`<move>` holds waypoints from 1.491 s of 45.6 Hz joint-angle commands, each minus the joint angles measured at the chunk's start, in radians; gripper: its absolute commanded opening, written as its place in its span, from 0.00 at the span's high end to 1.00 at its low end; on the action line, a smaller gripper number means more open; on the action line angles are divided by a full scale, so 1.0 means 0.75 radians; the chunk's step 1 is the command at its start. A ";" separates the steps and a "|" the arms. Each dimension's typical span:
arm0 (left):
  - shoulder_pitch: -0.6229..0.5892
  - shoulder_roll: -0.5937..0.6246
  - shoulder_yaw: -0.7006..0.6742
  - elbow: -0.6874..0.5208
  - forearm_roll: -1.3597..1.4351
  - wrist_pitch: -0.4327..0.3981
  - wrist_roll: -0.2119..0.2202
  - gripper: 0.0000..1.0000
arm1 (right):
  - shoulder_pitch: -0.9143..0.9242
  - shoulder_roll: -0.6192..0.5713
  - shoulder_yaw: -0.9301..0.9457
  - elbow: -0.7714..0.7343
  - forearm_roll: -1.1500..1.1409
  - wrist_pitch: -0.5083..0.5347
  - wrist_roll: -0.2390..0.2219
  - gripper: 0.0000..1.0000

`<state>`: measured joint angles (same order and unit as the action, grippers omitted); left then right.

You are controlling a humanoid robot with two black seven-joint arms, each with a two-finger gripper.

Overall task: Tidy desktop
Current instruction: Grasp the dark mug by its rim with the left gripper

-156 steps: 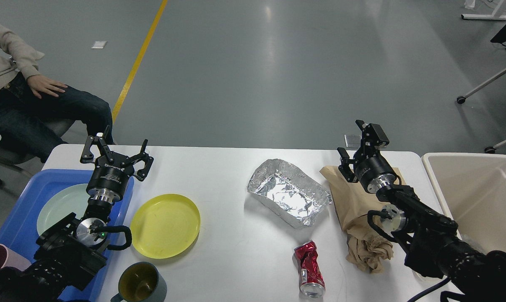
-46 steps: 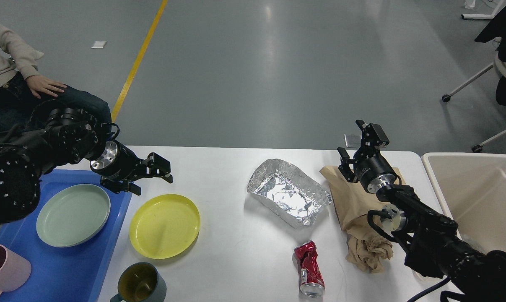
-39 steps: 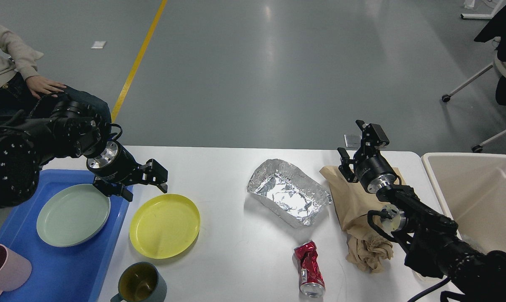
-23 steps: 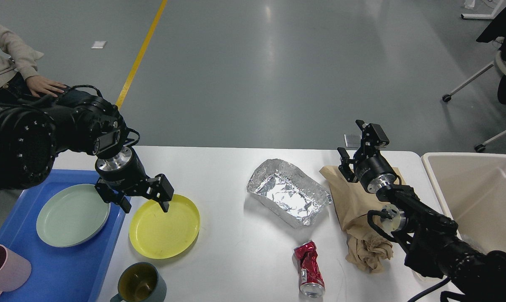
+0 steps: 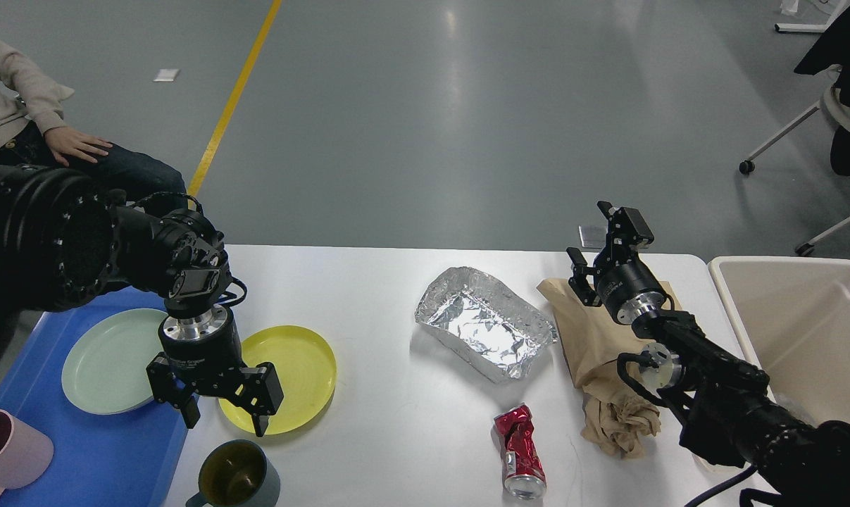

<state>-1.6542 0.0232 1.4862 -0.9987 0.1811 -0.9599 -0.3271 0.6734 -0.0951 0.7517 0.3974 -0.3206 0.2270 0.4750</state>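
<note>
The white desktop [image 5: 382, 296] carries a yellow plate [image 5: 298, 366], a dark green mug [image 5: 238, 479], a foil tray [image 5: 484, 320], a crushed red can [image 5: 520, 451] and a crumpled brown paper bag [image 5: 594, 345]. My left gripper [image 5: 224, 417] points down, open and empty, over the yellow plate's near-left rim, just behind the green mug. My right gripper [image 5: 590, 236] is open and empty, raised above the far end of the paper bag.
A blue tray [image 5: 79, 458] at the left edge holds a pale green plate [image 5: 101, 359] and a pink mug [image 5: 2, 451]. A beige bin [image 5: 805, 324] stands off the right end. A seated person [image 5: 37, 134] is at the far left.
My left arm has swung from the back of the table toward me; its gripper turned downward and came to the yellow plate's near-left rim. The right arm has not moved.
</note>
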 commanded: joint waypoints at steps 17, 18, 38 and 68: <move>0.095 -0.027 0.017 0.014 0.033 0.000 0.191 0.03 | 0.000 0.000 0.000 0.000 0.000 0.000 -0.001 0.00; 0.101 -0.027 0.017 0.018 0.033 0.000 0.201 0.03 | 0.000 0.000 0.000 0.000 0.000 0.000 -0.001 0.00; 0.250 -0.041 -0.034 0.203 0.026 0.000 0.238 0.07 | 0.000 0.000 0.000 0.002 0.000 0.000 -0.001 0.00; 0.324 -0.041 -0.159 0.199 -0.008 0.000 0.230 1.00 | 0.000 0.000 0.000 0.000 0.000 0.000 -0.001 0.00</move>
<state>-1.4123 -0.0105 1.4074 -0.8511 0.1815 -0.9599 -0.1533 0.6734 -0.0951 0.7516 0.3982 -0.3206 0.2270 0.4741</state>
